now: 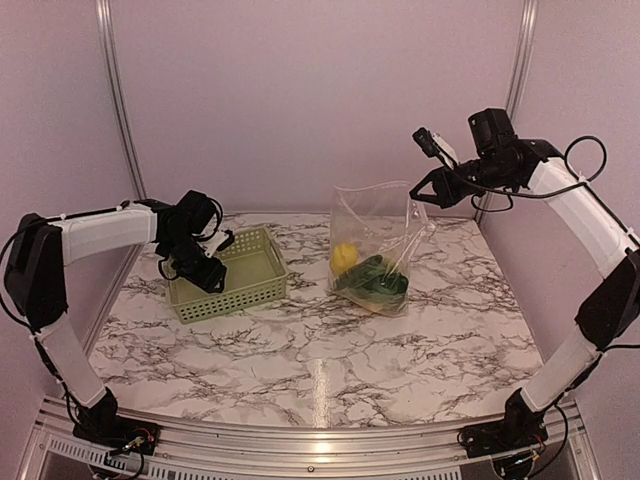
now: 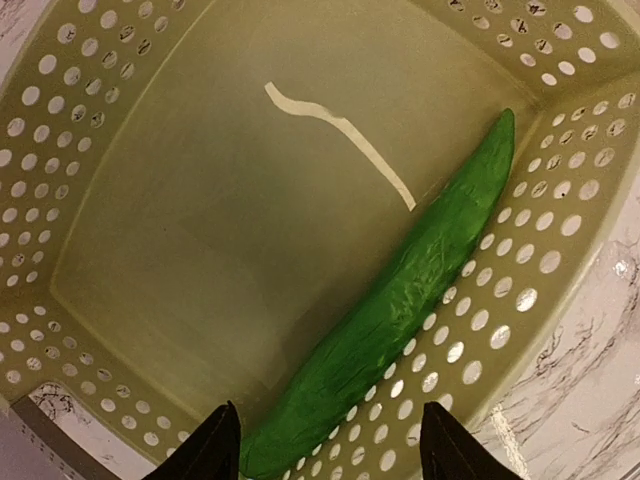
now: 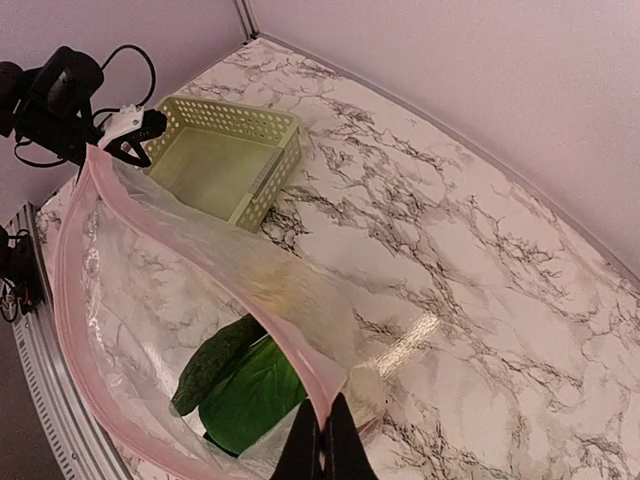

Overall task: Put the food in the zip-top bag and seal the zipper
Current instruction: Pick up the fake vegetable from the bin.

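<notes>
Downward, left tool (image 2: 328, 442) open — hovering over basket (image 1: 250, 291), right tool (image 3: 325, 436) raised high, clamped on zipper (image 3: 62, 270)

basket (image 1: 228, 275): on the surface (image 1: 330, 350), left of centre, well apart from the bag
bag (image 1: 372, 215): right of the basket, bottom on the surface, mouth raised
in the basket: long vegetable (image 2: 400, 300) along one side wall, streak of reflected light beside it
in the bag: lemon (image 1: 344, 257), cucumber (image 3: 215, 362), bok choy (image 3: 255, 400), all at the bottom
left hand (image 1: 205, 268): over the basket
right hand (image 1: 425, 190): above the bag's right corner, on the zipper (image 3: 70, 260)
</notes>
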Robot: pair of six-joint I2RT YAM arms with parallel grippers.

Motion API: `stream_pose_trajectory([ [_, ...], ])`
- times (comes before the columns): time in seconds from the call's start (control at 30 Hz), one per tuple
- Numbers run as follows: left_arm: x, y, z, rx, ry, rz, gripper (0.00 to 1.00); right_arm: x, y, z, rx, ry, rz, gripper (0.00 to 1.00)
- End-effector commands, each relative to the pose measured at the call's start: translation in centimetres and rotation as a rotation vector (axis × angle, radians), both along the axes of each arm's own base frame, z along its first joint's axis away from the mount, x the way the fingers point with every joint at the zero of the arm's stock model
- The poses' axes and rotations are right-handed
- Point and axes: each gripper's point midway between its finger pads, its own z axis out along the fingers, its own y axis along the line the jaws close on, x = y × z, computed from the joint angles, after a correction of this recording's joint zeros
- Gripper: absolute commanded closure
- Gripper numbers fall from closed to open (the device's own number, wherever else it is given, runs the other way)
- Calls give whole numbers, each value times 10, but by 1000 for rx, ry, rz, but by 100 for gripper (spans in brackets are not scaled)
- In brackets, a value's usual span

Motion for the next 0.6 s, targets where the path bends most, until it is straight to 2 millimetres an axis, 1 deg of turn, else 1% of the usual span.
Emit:
stream_pose_trajectory([
  [0.0,-15,9,-22,79,111,-103,37,-8,3,30,45,-94,22,100],
  [0.17,-9,16,-37,146,129,-102,37,-8,4,26,49,-83,29,100],
  [0.27,-8,14,-41,142,142,-98,39,-7,5,24,52,-74,33,100],
  [0.4,-25,-4,-48,50,212,-169,39,-5,6,20,51,-65,36,100],
  [0.43,-29,-6,-51,53,222,-183,38,-5,6,19,51,-64,36,100],
  [0.5,-30,-3,-59,101,221,-194,38,-4,7,19,52,-62,38,100],
  [0.57,-27,3,-67,161,216,-187,38,-3,8,18,54,-58,40,100],
])
